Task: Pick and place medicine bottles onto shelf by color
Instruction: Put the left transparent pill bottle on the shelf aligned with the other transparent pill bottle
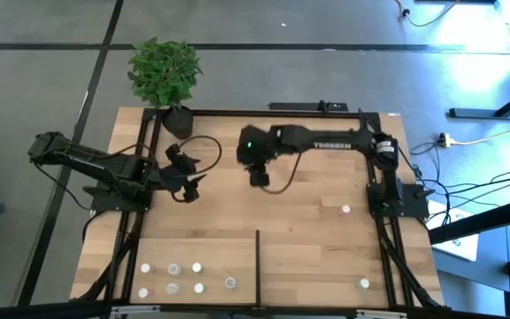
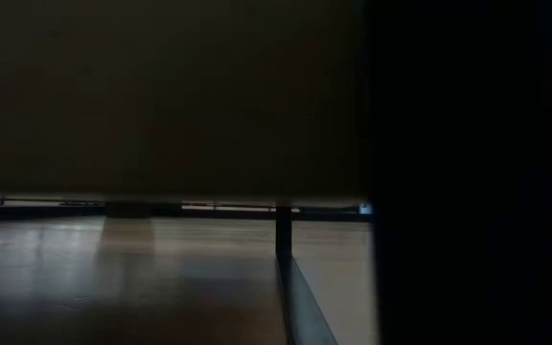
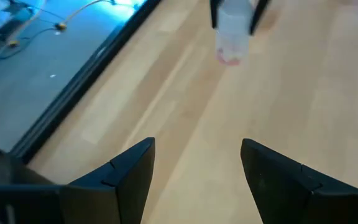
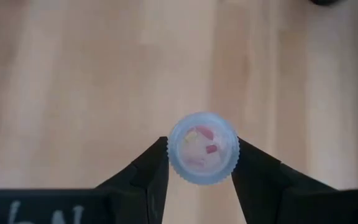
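My right gripper hangs over the middle of the far half of the shelf, shut on a small clear medicine bottle with pinkish pills inside. The left wrist view shows this bottle between the right arm's dark fingers. My left gripper is open over the shelf's left part, with nothing between its fingers. Several more bottles stand upright near the front left corner. Two others stand on the right side. My right gripper pinches the bottle between its two fingers at the ridged rim of its upper end. The fingers come slanting down from above. The bottle hangs below them, lifted clear of the wood, with the pink pills at its lower end.
A black pot with a green plant stands at the far left corner. A short black divider bar runs from the front edge toward the middle. Black rails edge the panel. Bare wood lies between the arms and the front bottles.
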Robot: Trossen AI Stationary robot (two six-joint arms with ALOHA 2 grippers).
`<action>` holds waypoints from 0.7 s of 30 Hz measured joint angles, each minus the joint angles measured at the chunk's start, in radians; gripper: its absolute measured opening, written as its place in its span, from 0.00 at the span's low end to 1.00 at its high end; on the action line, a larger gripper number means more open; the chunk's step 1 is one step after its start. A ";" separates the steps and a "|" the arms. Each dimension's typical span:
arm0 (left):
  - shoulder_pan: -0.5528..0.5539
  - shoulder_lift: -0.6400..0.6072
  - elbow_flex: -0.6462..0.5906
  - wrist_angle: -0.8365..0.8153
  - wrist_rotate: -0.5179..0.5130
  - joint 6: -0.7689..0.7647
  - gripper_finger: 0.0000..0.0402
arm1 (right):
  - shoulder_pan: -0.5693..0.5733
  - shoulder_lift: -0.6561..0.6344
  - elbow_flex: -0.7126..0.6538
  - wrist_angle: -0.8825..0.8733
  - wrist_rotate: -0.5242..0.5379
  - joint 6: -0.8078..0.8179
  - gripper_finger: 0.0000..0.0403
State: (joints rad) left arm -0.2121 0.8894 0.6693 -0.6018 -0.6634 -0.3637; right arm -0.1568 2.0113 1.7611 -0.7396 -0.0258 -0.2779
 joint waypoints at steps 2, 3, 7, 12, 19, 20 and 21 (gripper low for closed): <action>-0.033 0.000 0.000 0.000 0.001 -0.029 0.58 | 0.046 0.000 0.000 0.018 0.006 0.011 0.38; -0.051 0.000 0.000 0.000 0.001 -0.043 0.58 | 0.067 0.000 0.000 0.027 0.006 0.011 0.38; -0.118 0.000 0.000 0.000 0.002 -0.101 0.58 | 0.138 0.004 0.000 0.055 0.006 0.009 0.38; -0.194 0.000 0.000 0.002 0.002 -0.180 0.58 | 0.173 0.010 0.000 0.115 0.006 0.000 0.38; -0.288 0.000 0.000 0.004 0.001 -0.236 0.58 | 0.151 0.010 0.000 0.155 0.002 -0.091 0.38; -0.299 0.000 0.000 0.004 0.001 -0.244 0.58 | 0.144 0.010 0.000 0.151 -0.004 -0.107 0.38; -0.310 0.000 0.000 0.004 0.001 -0.257 0.58 | 0.138 0.010 0.000 0.151 -0.015 -0.126 0.38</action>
State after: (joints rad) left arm -0.5220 0.8894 0.6693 -0.5976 -0.6624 -0.6203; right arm -0.0193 2.0209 1.7611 -0.5889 -0.0411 -0.4044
